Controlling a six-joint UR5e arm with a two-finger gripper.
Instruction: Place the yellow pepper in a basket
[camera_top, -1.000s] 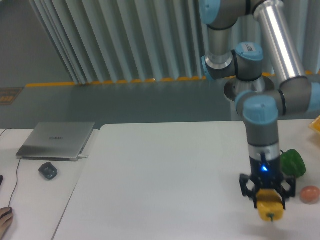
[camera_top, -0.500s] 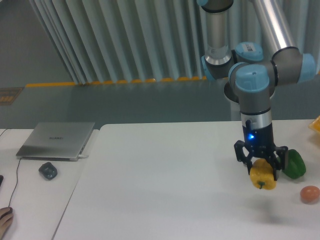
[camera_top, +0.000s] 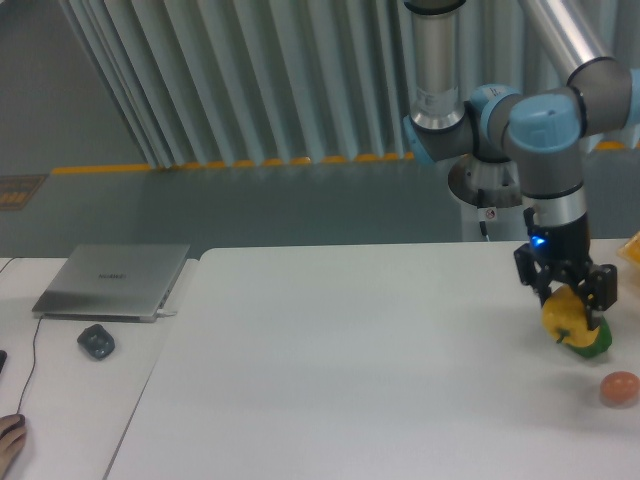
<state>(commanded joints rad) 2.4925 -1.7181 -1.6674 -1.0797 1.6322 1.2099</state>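
Near the tabletop's right edge, my end effector (camera_top: 566, 296) hangs clenched on the yellow pepper (camera_top: 561, 318), lifted above the green pepper (camera_top: 592, 345), with no basket in view to steer toward.

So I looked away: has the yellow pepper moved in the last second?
Yes. Held in the claw, the yellow pepper rose and went right, now overlapping the green pepper.

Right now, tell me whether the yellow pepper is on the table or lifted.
Lifted. The gripper is shut on the yellow pepper, holding it above the table, in front of the green pepper.
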